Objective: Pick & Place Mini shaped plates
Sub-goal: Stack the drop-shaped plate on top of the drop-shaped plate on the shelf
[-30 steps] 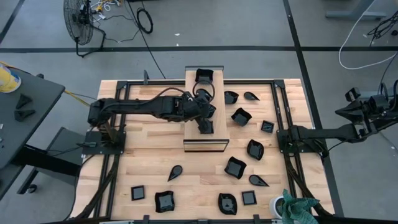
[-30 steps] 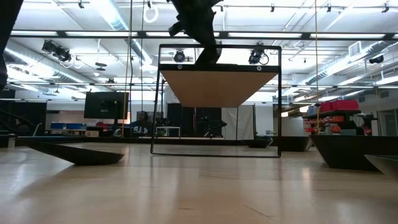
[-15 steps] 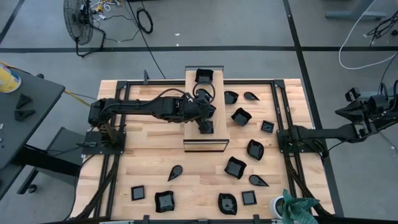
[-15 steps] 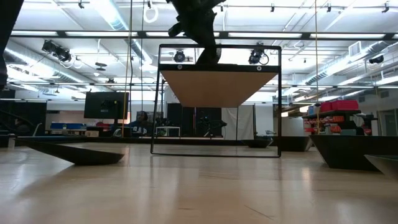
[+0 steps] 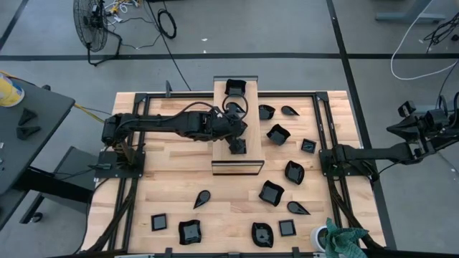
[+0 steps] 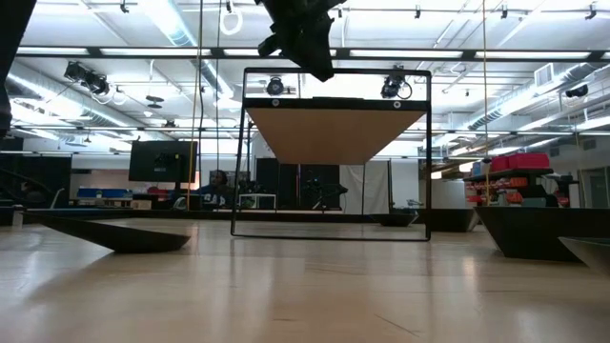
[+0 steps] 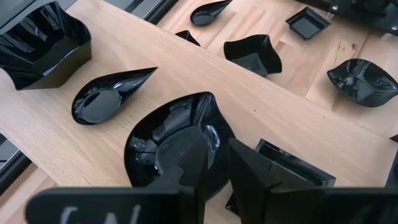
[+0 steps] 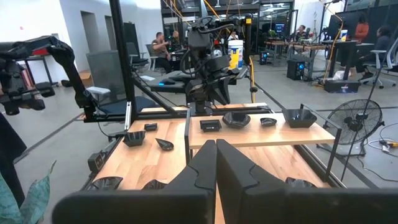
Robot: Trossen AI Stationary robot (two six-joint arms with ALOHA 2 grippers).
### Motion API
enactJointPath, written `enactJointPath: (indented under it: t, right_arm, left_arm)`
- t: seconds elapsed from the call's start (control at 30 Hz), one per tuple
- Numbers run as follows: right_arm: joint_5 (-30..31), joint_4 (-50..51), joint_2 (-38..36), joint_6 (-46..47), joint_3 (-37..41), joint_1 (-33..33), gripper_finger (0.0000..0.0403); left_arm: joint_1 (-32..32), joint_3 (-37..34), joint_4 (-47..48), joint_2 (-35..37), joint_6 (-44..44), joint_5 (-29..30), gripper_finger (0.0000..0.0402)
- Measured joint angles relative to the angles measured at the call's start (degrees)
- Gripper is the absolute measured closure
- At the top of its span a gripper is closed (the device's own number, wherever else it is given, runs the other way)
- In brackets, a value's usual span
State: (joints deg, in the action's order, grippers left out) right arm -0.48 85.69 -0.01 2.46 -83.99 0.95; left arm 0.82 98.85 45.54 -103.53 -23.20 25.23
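A light wooden board point(image 5: 247, 163) stands raised at the table's middle. On it lie four glossy black mini plates: a wavy one point(image 7: 43, 43) at the far end, a teardrop point(image 7: 109, 96), a leaf-shaped one point(image 7: 168, 140) and a small square one point(image 7: 292, 168). My left gripper point(image 7: 217, 158) hangs just above the board with its fingers a little apart, over the leaf and square plates point(image 5: 237, 147). In the low view its fingers point(image 6: 315, 62) end above the board's top. My right gripper point(image 8: 216, 155) is shut and waits beyond the table's right edge point(image 5: 396, 130).
Several more black plates lie scattered on the table right of the board point(image 5: 278, 134) and along the near side point(image 5: 190, 231). A black frame point(image 5: 323, 154) runs along the table's sides. A white pot with a teal-leaved plant point(image 5: 337, 240) stands at the near right corner.
My left gripper has stayed over the board. In the low view its lower tip, which reached down to the board's top, now ends a little above it. The plates on the board lie where they were.
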Motion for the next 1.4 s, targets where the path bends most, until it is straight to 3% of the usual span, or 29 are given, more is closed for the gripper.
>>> enactJointPath:
  t: [0.4,0.7,1.03,1.4]
  right_arm:
    - [0.0,0.0,0.0,0.0,0.0,0.0,0.0392]
    - [0.0,0.0,0.0,0.0,0.0,0.0,0.0392]
    - [0.0,0.0,0.0,0.0,0.0,0.0,0.0392]
    - [0.0,0.0,0.0,0.0,0.0,0.0,0.0392]
  left_arm:
    - [-0.9,3.0,1.9,1.3,4.4,0.0,0.0333]
    - [-3.2,14.3,20.3,1.4,6.2,0.5,0.0325]
    - [-8.0,16.6,37.4,4.1,-3.9,-1.1,0.0307]
    - [-12.8,16.6,44.5,5.2,-15.1,-1.6,0.0285]
